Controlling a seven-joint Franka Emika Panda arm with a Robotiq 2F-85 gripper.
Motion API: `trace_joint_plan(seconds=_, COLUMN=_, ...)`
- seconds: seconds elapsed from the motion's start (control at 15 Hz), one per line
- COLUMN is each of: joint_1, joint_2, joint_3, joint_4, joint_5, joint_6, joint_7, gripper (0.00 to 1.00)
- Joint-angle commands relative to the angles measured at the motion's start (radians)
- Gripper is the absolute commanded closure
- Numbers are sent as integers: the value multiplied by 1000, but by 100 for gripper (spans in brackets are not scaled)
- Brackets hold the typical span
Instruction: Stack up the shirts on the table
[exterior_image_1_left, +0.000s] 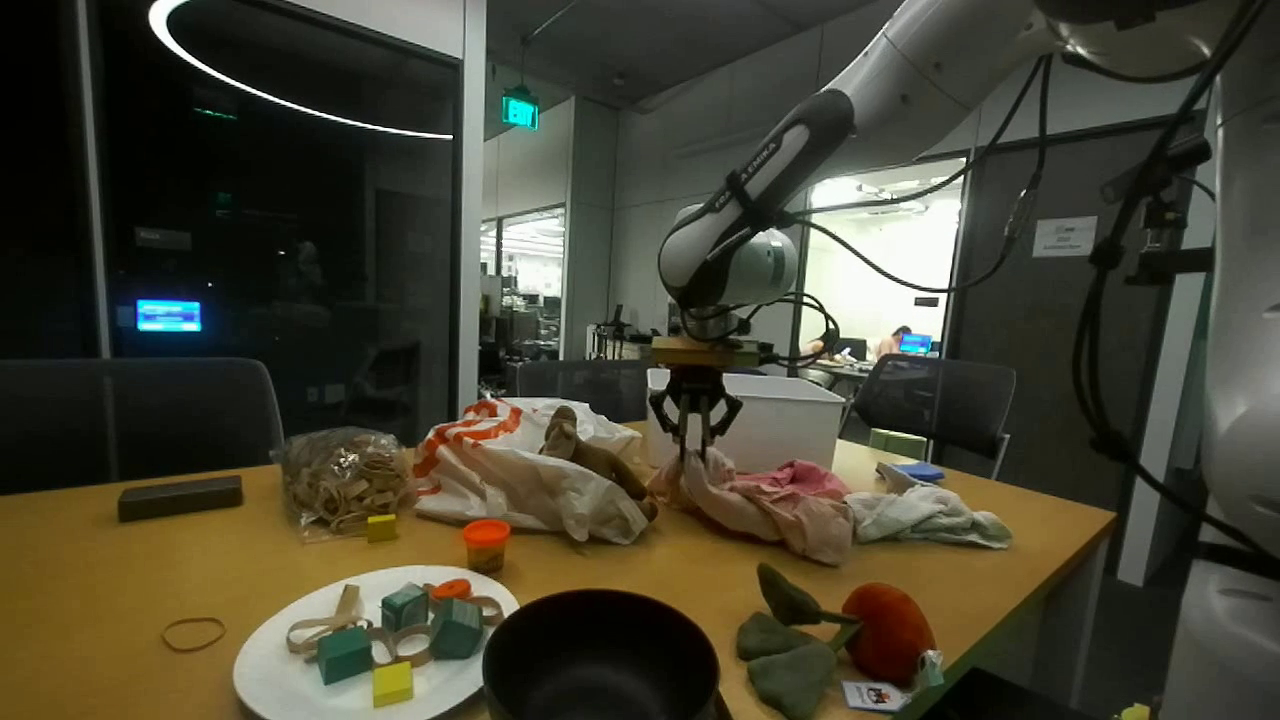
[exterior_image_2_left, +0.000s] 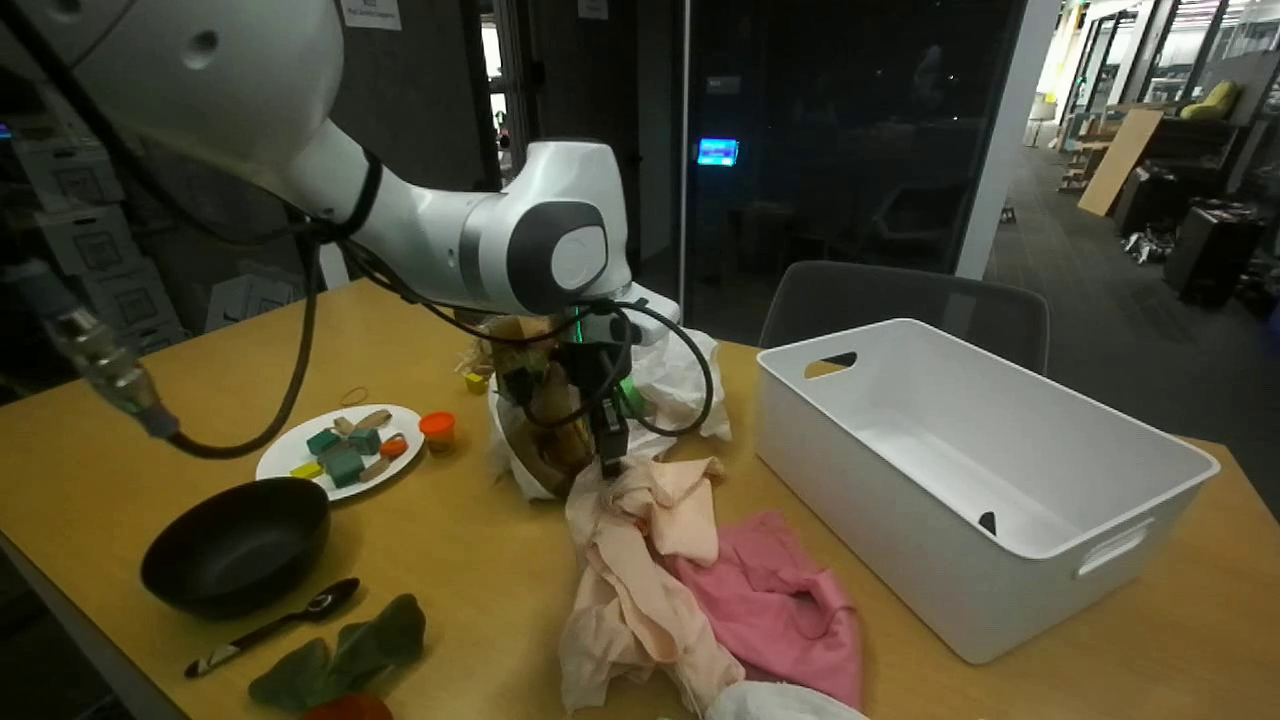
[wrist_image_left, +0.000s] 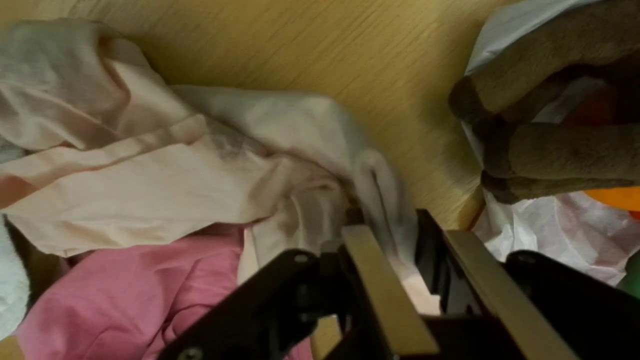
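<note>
Dark glass (exterior_image_1_left: 300, 230) stands beyond the table (exterior_image_1_left: 90, 590), where the peach shirt (exterior_image_1_left: 745, 505), partly over the pink shirt (exterior_image_1_left: 805, 480), lies crumpled toward the far right corner in an exterior view, with a pale cloth (exterior_image_1_left: 930, 515) just beside them. Near the plastic bag (exterior_image_1_left: 500, 470), the gripper (exterior_image_1_left: 695, 450) points down at the peach shirt, its fingers (wrist_image_left: 390, 295) slightly apart astride a fold; whether they clasp it I cannot tell. Toward the far edge stands the white bin (exterior_image_1_left: 780, 420), toward the near edge the black pan (exterior_image_1_left: 600, 660).
</note>
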Motion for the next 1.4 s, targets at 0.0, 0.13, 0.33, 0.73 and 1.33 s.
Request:
trace_joint_plan(seconds=0.0, joint_1=32, joint_2=1, joint_3=-33, joint_4=0, joint_5=5, joint_6=-3, joint_7=-4, gripper=63)
trace_joint_plan(seconds=0.13, joint_1=35, joint_2=2, joint_3=-36, joint_4=-3, joint_5=5, joint_6=-3, joint_7=-4, gripper=53)
trace_joint_plan(seconds=0.33, joint_1=35, joint_2=4, joint_3=-37, joint_4=-3, joint_5=5, joint_6=-3, joint_7=-4, gripper=28)
trace_joint_plan(seconds=0.73, joint_1=4, joint_2=-3, joint_3=-115, joint_4=88, joint_5=-6, joint_6=46, joint_7=149, gripper=0)
trace_joint_plan(seconds=1.33, joint_1=-102, joint_2=88, joint_3=-302, joint_4=203, joint_5=-75, joint_6=16, joint_7=386, gripper=0)
